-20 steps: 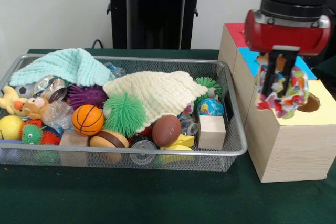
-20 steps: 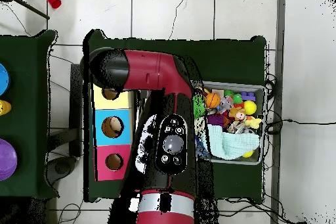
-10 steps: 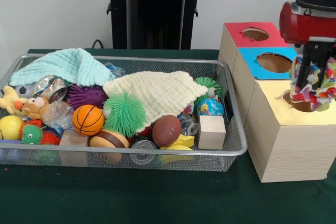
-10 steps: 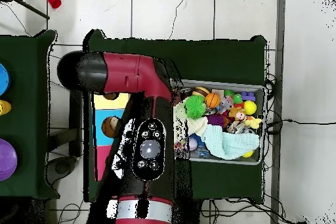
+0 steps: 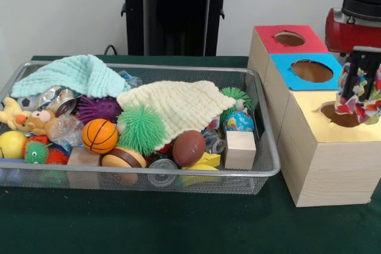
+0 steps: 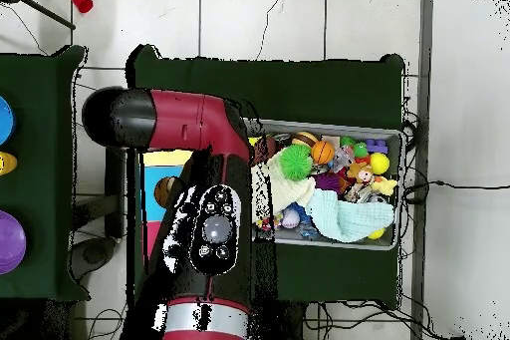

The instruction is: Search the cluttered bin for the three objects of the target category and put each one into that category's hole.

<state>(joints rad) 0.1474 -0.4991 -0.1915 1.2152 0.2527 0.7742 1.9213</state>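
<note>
The tool (image 5: pixel 361 90) pinches a spotty bundle (image 5: pixel 359 94) over the yellow hole (image 5: pixel 338 115) (right worktop edge, front view). Next, I think, it lets go.

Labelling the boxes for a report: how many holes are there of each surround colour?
Red hole: 1
Blue hole: 1
Yellow hole: 1, partly behind the bundle in the hand
Total: 3
</note>
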